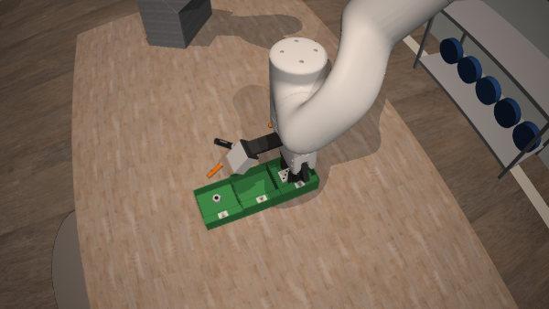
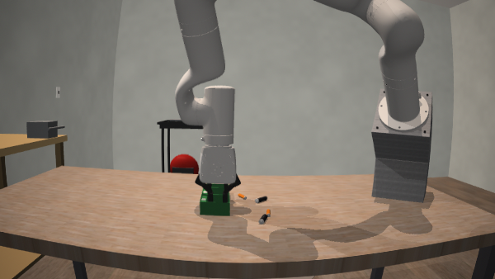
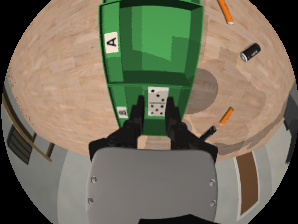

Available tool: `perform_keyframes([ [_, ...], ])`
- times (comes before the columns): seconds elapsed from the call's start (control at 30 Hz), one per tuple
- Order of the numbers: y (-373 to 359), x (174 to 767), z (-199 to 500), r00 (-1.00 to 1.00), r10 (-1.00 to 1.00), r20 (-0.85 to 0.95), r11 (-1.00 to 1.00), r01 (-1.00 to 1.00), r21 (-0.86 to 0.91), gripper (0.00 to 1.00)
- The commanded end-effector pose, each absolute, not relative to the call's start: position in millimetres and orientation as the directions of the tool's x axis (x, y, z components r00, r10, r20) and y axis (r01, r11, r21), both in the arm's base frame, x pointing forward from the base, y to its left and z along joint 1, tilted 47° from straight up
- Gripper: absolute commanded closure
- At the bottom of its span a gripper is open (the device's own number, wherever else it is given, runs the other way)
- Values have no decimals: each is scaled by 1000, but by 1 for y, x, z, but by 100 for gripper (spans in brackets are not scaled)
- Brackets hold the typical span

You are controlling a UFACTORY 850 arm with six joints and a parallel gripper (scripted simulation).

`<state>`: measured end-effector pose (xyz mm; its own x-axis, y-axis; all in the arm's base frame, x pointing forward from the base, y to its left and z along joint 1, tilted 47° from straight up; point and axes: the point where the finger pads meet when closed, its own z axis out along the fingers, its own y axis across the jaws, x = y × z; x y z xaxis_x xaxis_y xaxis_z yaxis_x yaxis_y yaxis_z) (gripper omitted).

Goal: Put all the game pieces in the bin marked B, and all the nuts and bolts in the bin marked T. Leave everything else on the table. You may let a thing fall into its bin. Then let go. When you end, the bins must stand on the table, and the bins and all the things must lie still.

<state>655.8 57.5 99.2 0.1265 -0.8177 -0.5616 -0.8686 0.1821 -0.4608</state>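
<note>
A row of three green bins (image 1: 256,185) (image 2: 214,208) (image 3: 153,36) lies on the table. My gripper (image 1: 293,175) (image 2: 218,194) (image 3: 155,104) reaches down into the right end bin. Its fingers stand slightly apart, with a small gap on each side of a white domino (image 1: 285,175) (image 3: 157,102) that sits between them, low in that bin. A steel nut (image 1: 216,197) lies in the far end bin. The middle bin is marked A and is empty. I cannot read the end bins' labels.
Two black batteries and two orange sticks lie on the table beside the bins. The arm's grey base block (image 1: 171,18) (image 2: 400,169) stands at the table's far side.
</note>
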Motion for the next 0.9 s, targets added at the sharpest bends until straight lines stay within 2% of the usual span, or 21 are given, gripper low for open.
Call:
perform_keyframes([
  [0.0, 57, 656, 100, 127, -818, -561, 183, -868, -462, 69],
  [0.87, 48, 649, 111, 127, -818, -561, 183, -868, -462, 69],
])
